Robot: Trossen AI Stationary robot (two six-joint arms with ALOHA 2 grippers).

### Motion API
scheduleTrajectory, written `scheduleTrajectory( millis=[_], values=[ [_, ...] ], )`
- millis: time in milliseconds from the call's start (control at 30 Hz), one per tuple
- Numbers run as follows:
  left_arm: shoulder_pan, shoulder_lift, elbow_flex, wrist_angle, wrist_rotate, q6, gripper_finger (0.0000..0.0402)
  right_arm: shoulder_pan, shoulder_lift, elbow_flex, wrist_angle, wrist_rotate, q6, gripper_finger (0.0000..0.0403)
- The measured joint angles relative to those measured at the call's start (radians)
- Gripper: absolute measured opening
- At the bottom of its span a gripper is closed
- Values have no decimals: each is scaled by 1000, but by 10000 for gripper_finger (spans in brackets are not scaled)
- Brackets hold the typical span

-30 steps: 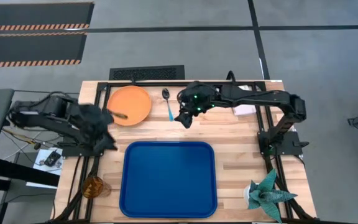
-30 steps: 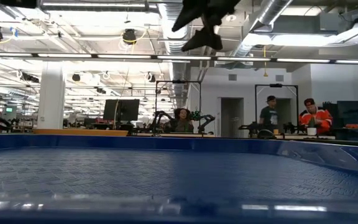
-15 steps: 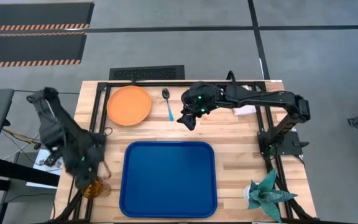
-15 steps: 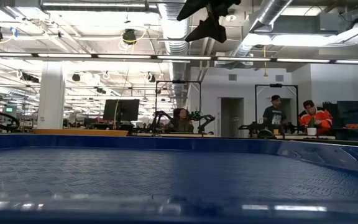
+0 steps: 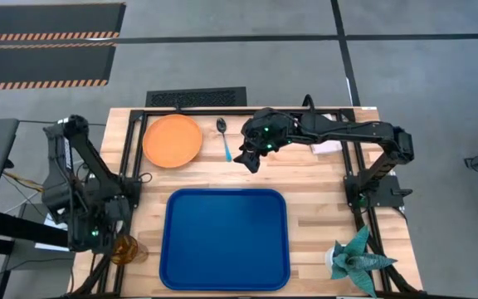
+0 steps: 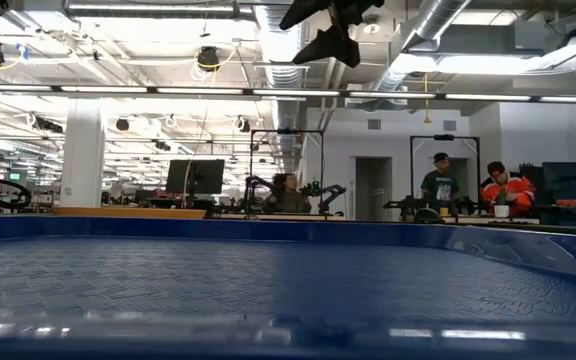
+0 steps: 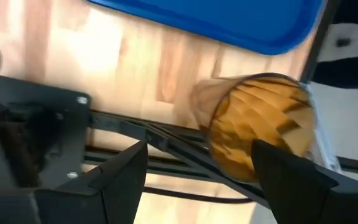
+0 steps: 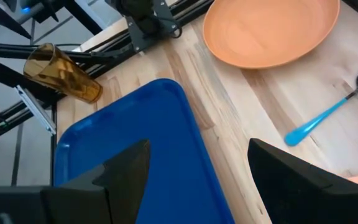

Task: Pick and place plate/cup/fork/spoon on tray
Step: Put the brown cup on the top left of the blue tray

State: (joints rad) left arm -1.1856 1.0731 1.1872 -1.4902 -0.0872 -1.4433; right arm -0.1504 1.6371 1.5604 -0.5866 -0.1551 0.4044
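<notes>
The orange plate (image 5: 173, 139) lies on the table at the far left. The blue-handled spoon (image 5: 225, 141) lies flat just right of it. The amber cup (image 5: 126, 249) stands at the near left corner, left of the blue tray (image 5: 225, 239). My left gripper (image 5: 109, 242) is open and raised beside the cup. In the left wrist view the cup (image 7: 260, 124) stands ahead, in line with the right one of the two fingers (image 7: 124, 179), apart from them. My right gripper (image 5: 251, 159) is open and empty, raised over the table right of the spoon. The fork is not in view.
A pinkish-white block (image 5: 328, 146) lies under my right arm at the far right. A green toy plant (image 5: 355, 259) stands at the near right corner. Black frame rails (image 5: 119, 178) run along the table's left and right sides. People show in the room behind (image 6: 503, 190).
My left gripper has swung from beside the plate toward the table's near edge and now sits next to the cup at the near left corner. My right gripper has stayed about where it was.
</notes>
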Motion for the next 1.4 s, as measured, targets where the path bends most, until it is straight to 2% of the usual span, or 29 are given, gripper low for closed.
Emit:
scheduleTrajectory(
  millis=[500, 667, 767, 833, 1033, 1100, 1400],
  values=[
    [-5, 0, -199, 112, 57, -48, 273, 0, 1, 0, 0, 30, 14, 295],
    [-6, 0, -272, 209, 104, -39, 257, 0, 1, 0, 3, 30, 13, 295],
    [-3, 1, -299, 236, 139, -52, 230, 0, 1, 0, 4, 30, 13, 295],
    [-3, 1, -300, 233, 144, -82, 198, 0, 1, 0, 4, 30, 13, 295],
    [-3, 0, -300, 227, 194, -137, 50, 0, 1, 0, 4, 30, 13, 295],
    [-2, 0, -300, 231, 188, -176, 15, 0, 1, 0, 4, 30, 13, 295],
    [-3, 0, -202, 143, 216, -366, 3, 0, 1, 0, 4, 29, 5, 295]
  ],
)
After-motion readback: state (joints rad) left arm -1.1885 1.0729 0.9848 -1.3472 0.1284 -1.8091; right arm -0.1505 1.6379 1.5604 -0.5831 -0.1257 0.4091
